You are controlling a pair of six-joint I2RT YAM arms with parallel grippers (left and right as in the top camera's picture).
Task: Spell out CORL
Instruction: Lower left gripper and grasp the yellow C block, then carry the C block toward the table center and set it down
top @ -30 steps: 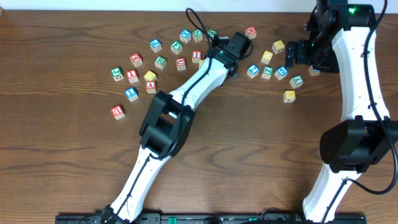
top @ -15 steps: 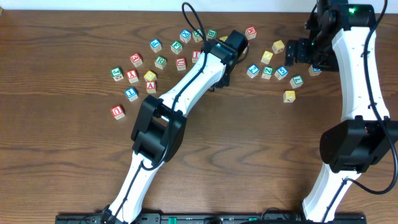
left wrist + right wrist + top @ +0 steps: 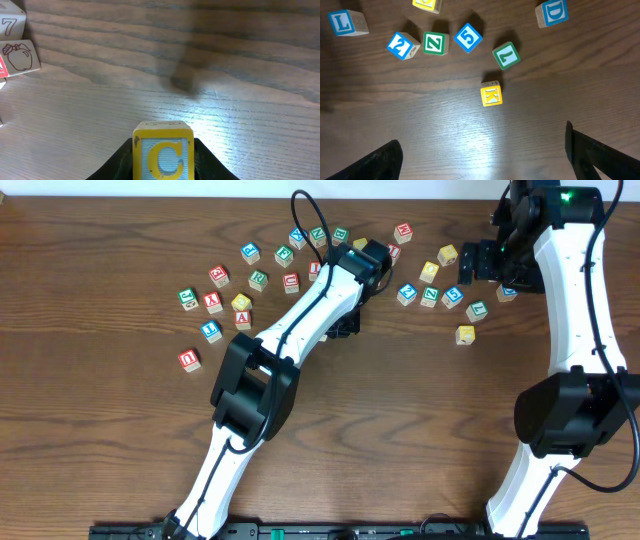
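Left fingers [image 3: 120,164] are clamped on the yellow C block [image 3: 163,159], up off the bench [image 3: 250,70]. I'd set it down well left, leaving room for O-R-L. Right fingers [image 3: 382,160] gape wide, empty.

The brown wood-grain tabletop [image 3: 240,115] has a smooth, faintly glossy finish that throws back a pale sheen, the yellow-edged wooden cube block lettered C [image 3: 163,155] shows smooth painted faces with slightly scuffed edges, and the white arm shells [image 3: 310,320] look like glossy moulded plastic.

C block [image 3: 163,155] base beyond bottom edge
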